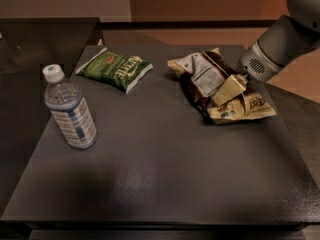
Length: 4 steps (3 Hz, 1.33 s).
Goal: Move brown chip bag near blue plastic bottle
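Note:
The brown chip bag point(199, 79), dark brown and cream with a white label panel, lies crumpled at the back right of the dark table point(165, 179). My gripper point(229, 90) reaches in from the upper right and is closing on the bag's middle, with one cream finger lying across it. The blue plastic bottle point(70, 111), clear with a white cap and a striped label, stands upright at the left side of the table, far from the bag.
A smaller green chip bag point(115, 69) lies at the back left, between the bottle and the brown bag. My grey arm point(280, 39) crosses the upper right corner. The table's edges run close on the right and at the back.

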Each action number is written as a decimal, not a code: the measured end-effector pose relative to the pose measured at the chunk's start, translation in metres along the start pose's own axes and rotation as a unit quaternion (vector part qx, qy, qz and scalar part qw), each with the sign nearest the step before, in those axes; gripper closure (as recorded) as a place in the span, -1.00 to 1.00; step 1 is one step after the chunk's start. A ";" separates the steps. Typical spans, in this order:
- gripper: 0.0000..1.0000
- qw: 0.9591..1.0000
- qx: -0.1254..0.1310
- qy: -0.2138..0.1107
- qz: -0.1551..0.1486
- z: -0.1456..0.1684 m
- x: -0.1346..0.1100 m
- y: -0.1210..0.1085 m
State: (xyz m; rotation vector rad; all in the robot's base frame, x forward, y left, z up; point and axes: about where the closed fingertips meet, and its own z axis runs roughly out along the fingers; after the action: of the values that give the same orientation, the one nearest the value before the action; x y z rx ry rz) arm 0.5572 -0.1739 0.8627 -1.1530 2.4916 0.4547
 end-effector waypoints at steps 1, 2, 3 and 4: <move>0.76 1.000 -0.004 -0.011 -0.023 -0.009 -0.010 0.015; 1.00 0.998 -0.012 -0.025 -0.049 -0.020 -0.022 0.036; 1.00 0.996 -0.027 -0.027 -0.075 -0.028 -0.033 0.064; 1.00 0.994 -0.050 -0.013 -0.097 -0.021 -0.042 0.098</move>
State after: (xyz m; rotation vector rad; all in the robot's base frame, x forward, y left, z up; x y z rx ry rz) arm 0.5030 -0.0951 0.9135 -1.4020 2.3291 0.5399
